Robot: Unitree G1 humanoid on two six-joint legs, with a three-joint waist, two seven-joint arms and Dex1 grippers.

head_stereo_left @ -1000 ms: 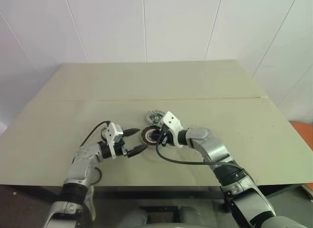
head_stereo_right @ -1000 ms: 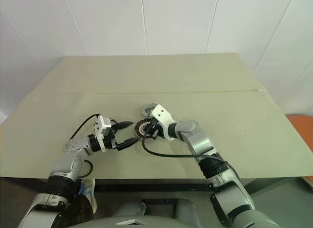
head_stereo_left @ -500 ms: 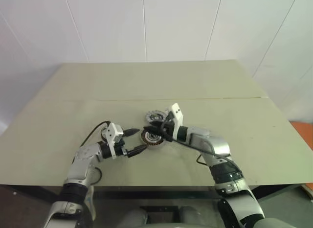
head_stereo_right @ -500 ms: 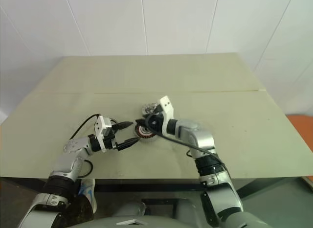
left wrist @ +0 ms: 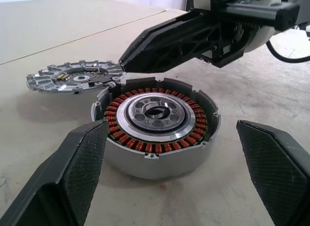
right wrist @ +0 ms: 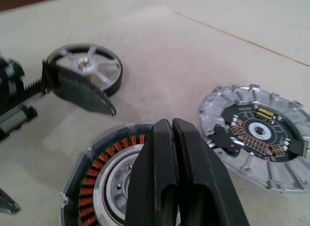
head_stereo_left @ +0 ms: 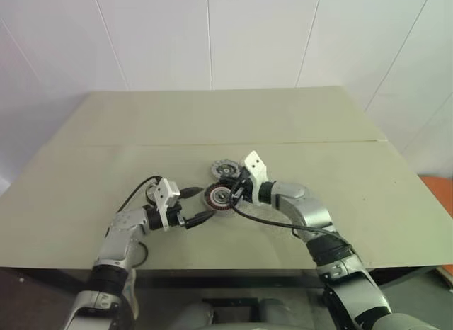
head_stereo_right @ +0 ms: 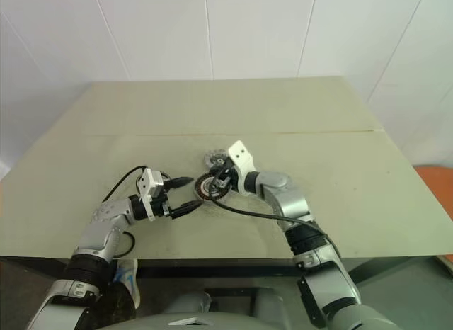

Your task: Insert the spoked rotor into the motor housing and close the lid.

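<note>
The motor housing [head_stereo_left: 216,197], a grey puck with copper windings around a pale centre, stands on the table. My left gripper [head_stereo_left: 201,203] is open just to its left, and its fingers [left wrist: 80,163] flank the housing without touching it. My right gripper [right wrist: 172,123] is shut on nothing, its tip over the housing's far rim [left wrist: 145,83]. The lid [right wrist: 256,134], a notched grey disc, lies with its dark circuit face up just behind the housing. The spoked rotor [right wrist: 89,66] rests flat on the table behind my left gripper.
The pale table [head_stereo_left: 354,181] stretches wide on all sides, with a seam [head_stereo_left: 106,144] running across behind the parts. Black cables [head_stereo_left: 265,220] trail from both wrists over the tabletop. A white wall stands beyond the far edge.
My right gripper was slightly open a moment ago, then shut above the housing's far rim. The left gripper and all three parts have stayed put.
</note>
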